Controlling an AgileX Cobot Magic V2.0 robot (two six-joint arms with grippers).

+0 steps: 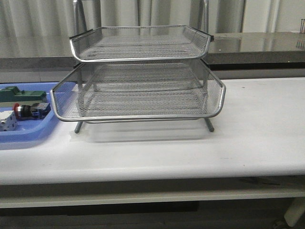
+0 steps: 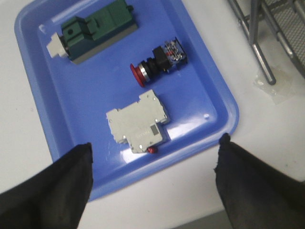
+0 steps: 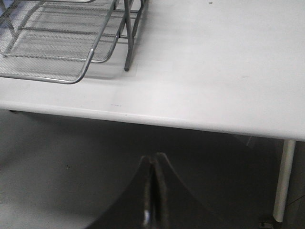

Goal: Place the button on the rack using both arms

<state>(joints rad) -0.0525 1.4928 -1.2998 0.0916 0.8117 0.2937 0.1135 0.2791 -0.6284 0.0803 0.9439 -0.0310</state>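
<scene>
In the front view the table (image 1: 200,152) edge lies nearest us, and on it we count one wire-mesh rack (image 1: 143,90); two trays show clearly, while whether it has a third is hard to make out. At the left edge one blue tray (image 1: 28,136) is cut off, holding one button (image 1: 29,109), one green block (image 1: 19,93) and one white switch (image 1: 7,121), all partly cropped or small. We see no arms here.

In the left wrist view two black fingers (image 2: 52,186) of the left end effector (image 2: 152,183) stand wide apart, released, above the tray's near rim. The button lies on its side between the green block and the white switch.

In the right wrist view the right end effector (image 3: 153,191) is clenched, fingers pressed together on nothing, off the table's front edge; one rack corner is cut off.
</scene>
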